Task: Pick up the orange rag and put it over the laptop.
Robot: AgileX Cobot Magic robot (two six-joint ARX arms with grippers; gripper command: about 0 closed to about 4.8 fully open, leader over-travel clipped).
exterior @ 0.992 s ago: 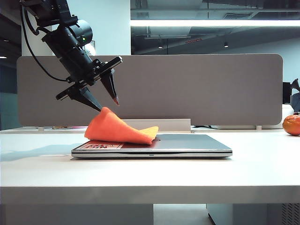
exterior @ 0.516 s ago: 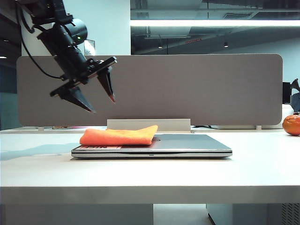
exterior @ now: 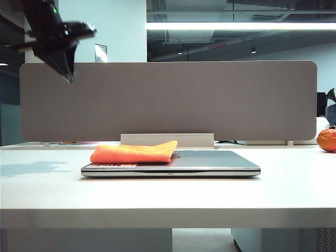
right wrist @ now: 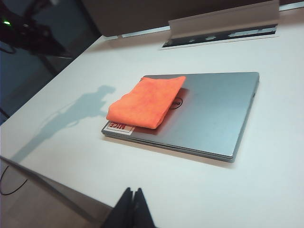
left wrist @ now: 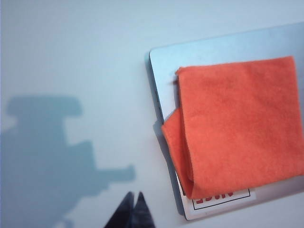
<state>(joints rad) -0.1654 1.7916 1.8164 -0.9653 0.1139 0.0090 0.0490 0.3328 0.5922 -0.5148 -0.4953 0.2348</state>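
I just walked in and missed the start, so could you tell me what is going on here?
Nothing is being handled right now. The orange rag lies folded on the closed laptop, covering only its left part. The left hand is shut and empty, high above the table's left side. The right hand is also shut, hanging over the table's edge away from the laptop. An orange ball sits far right.
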